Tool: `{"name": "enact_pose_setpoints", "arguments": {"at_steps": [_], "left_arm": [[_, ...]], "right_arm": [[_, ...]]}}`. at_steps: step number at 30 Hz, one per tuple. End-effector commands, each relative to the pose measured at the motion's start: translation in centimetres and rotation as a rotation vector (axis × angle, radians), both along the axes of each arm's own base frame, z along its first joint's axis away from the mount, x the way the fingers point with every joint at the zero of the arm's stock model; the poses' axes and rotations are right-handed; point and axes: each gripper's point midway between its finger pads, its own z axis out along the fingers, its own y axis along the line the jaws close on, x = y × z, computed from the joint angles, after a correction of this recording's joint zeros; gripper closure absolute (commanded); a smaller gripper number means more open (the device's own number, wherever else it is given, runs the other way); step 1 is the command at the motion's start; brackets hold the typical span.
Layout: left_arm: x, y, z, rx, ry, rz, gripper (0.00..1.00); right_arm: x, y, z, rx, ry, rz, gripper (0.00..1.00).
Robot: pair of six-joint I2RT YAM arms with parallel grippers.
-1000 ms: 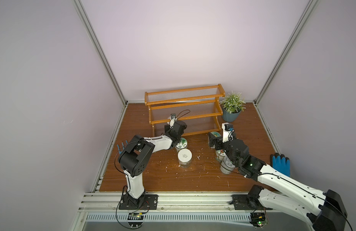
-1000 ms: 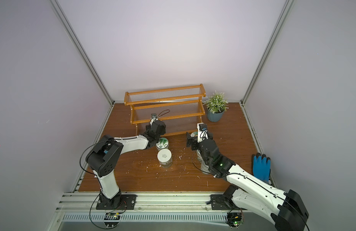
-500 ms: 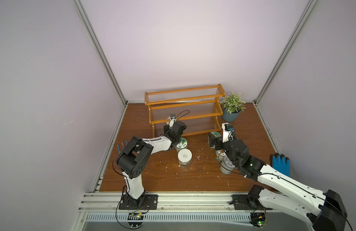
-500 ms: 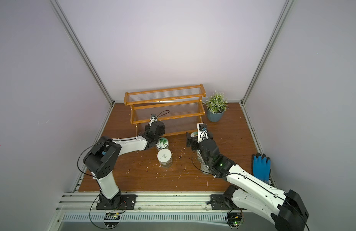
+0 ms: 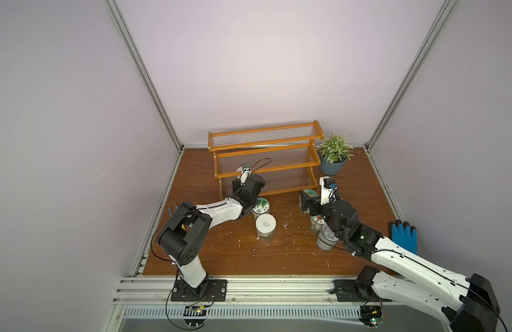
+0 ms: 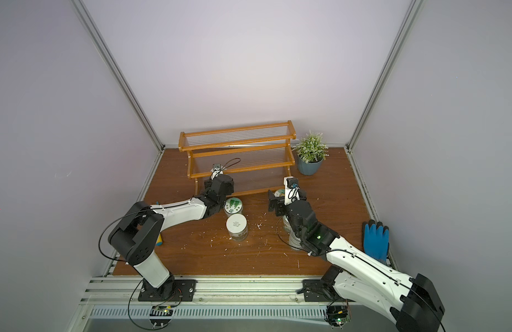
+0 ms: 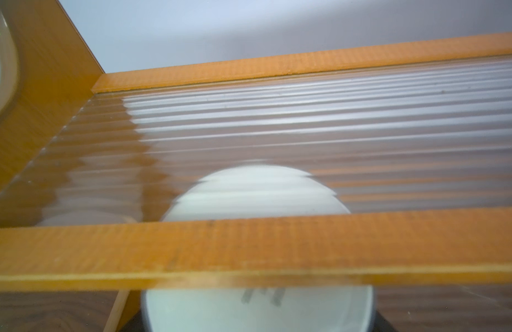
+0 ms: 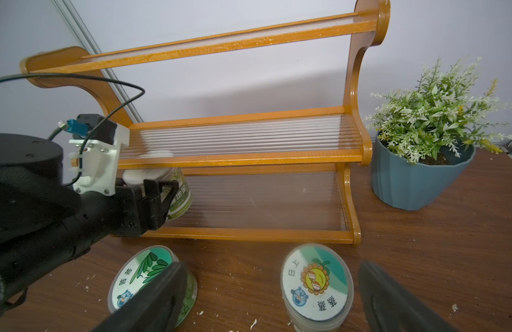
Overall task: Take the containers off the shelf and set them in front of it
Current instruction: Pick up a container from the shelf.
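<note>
On bottom tier of shelf (image 8: 353,201), under middle rail (image 8: 240,161): green-label jar (image 8: 181,198) pinched in left gripper (image 8: 160,195) | right gripper (image 8: 277,290) spread wide high above flower jar (image 8: 316,283) on tabletop (image 8: 421,258) in front | risk: lid (image 8: 142,175) snagging middle rail on pull-out, jar slipping, or bumping tree jar (image 8: 142,276) just outside.

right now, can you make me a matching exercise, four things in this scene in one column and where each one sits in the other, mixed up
Things:
1. gripped jar
2. sunflower jar
3. plant pot
4. blue glove

Places:
A. beside the shelf's end
B. at the table's side edge
C. on the shelf's lowest tier
D. on the table in front of the shelf

Pairs: 1-C, 2-D, 3-A, 4-B
</note>
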Motion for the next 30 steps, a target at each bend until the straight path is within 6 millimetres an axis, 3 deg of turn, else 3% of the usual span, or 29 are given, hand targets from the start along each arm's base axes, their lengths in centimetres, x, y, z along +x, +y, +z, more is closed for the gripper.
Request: {"name": "enact_pose_setpoints", "arguments": {"at_steps": [1,17,30], "left_arm": [[-0.7,0.2,1.0,0.006,-0.018,0.008,0.39],[-4.0,1.3,2.2,0.017,-0.008,0.007,0.4],[-7.7,2.7,3.4,-0.001,0.001,-0.012,0.4]], "right_arm": [[-0.1,0.0,2.7,0.05,-0.051,0.007,0.01],[-1.2,-0.5,2.2,0.07,-0.026,0.028,0.01],[-1.6,-0.6,2.2,0.077,-0.021,0.043,0.01]]}}
